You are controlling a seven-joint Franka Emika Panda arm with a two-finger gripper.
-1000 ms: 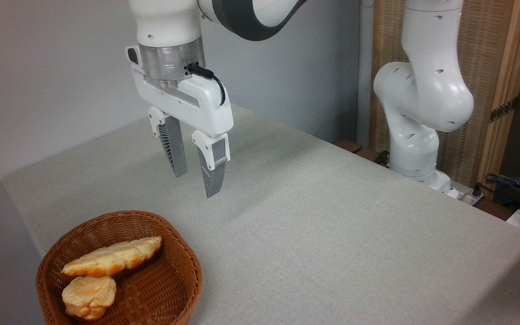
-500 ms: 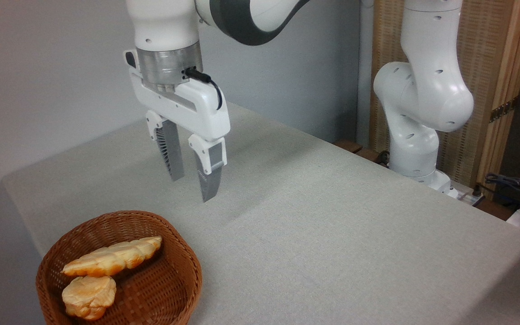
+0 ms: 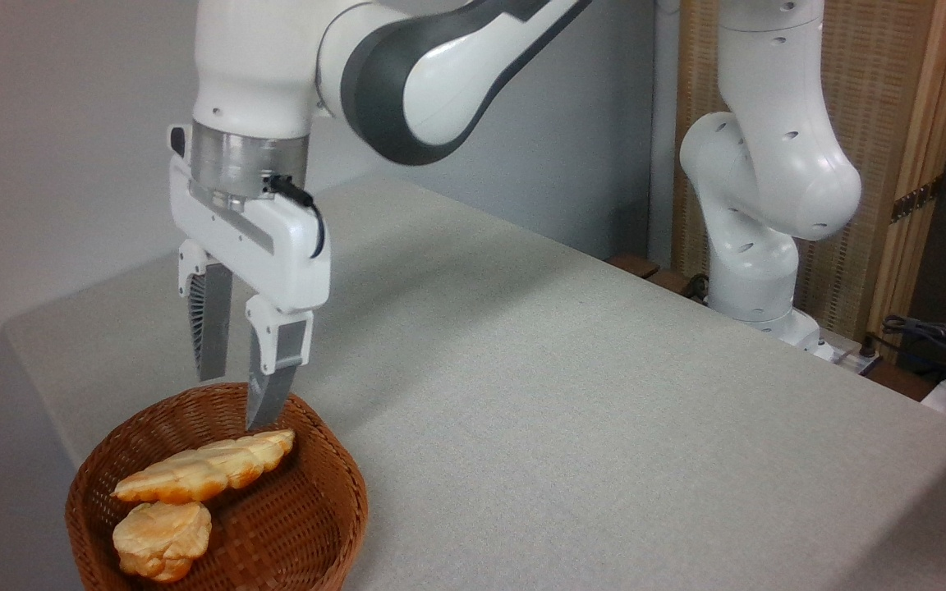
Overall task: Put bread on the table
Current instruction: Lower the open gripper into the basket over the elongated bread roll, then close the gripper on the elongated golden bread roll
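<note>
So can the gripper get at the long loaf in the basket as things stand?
Probably yes: the gripper hangs open just above the bread, which lies uncovered in the basket; the bun sits beside it.

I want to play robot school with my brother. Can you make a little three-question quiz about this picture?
1. True or false: the long braided bread lies in the wicker basket.
2. How many breads are in the basket?
A) one B) two C) three
3. Fill in: the robot's hand is open and holds ____.

Key:
1. True.
2. B: the braided bread and a small round bun.
3. Nothing. It hangs above the basket's back rim, over the grey table.
</note>
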